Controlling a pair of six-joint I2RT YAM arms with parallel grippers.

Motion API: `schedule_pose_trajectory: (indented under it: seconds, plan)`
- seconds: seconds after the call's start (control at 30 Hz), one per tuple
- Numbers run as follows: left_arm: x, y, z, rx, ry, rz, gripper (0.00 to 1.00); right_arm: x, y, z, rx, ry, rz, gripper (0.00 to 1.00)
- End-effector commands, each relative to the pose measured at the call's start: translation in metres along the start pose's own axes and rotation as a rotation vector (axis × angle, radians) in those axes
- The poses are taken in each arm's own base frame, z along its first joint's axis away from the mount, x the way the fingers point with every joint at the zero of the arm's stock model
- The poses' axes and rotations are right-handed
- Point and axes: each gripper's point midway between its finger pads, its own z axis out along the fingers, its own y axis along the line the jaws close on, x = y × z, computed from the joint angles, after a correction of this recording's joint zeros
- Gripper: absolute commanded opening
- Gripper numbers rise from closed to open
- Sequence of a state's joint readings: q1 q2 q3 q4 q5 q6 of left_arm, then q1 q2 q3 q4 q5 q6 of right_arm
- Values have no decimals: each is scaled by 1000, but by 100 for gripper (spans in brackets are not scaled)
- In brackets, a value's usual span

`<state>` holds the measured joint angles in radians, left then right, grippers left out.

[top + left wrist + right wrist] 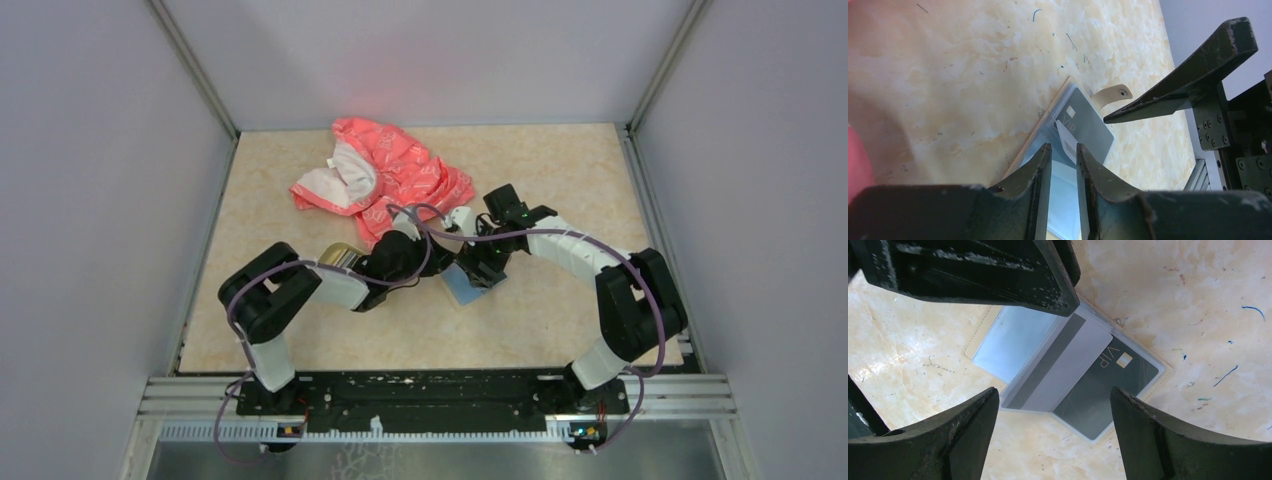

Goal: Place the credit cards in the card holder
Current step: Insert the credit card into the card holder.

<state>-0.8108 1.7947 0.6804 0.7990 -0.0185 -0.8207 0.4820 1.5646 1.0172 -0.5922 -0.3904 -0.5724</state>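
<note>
High above the arms, the top camera shows both reaching inward to meet over the card holder (467, 285), which lies open just beneath their wrists. A pink cloth (385, 175) sits beyond them, and the left arm covers most of a gold-rimmed dish (338, 256). You cannot read either grip from here.

From the left wrist, the left gripper (1064, 150) has its fingers close together with a narrow slit between them. A pale sliver of card runs into that slit, but you cannot tell whether it is pinched. Just ahead of the tips lies the grey VIP card (1088, 125), and past it the holder's snap tab (1110, 94).

From the right wrist, the right gripper (1054, 395) is spread wide and holds nothing, straddling the holder from above. Directly under it the striped card (1063, 365) lies slanted across the VIP card, its far corner vanishing beneath the left finger.

Your likely trouble is that slant. Pushed in crooked, the card's corner could catch the sleeve edge and shove the holder, which nothing pins, across the tabletop (1198, 290). The two grippers are also close enough to knock together.

Hidden from you are how deep either card sits in the sleeve, and any further cards
</note>
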Motion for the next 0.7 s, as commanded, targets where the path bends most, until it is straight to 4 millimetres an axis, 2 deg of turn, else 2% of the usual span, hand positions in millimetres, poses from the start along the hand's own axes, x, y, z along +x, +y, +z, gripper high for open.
schedule_pose_trajectory:
  seconds: [0.0, 0.43, 0.67]
  plan:
    - [0, -10, 10, 46, 21, -3, 32, -26, -8, -13, 24, -75, -21, 81]
    - [12, -13, 16, 79, 69, -42, 34, -27, -7, -13, 14, -79, -18, 81]
    - [16, -13, 17, 95, 76, -62, 34, -29, -3, -13, -16, -95, -3, 86]
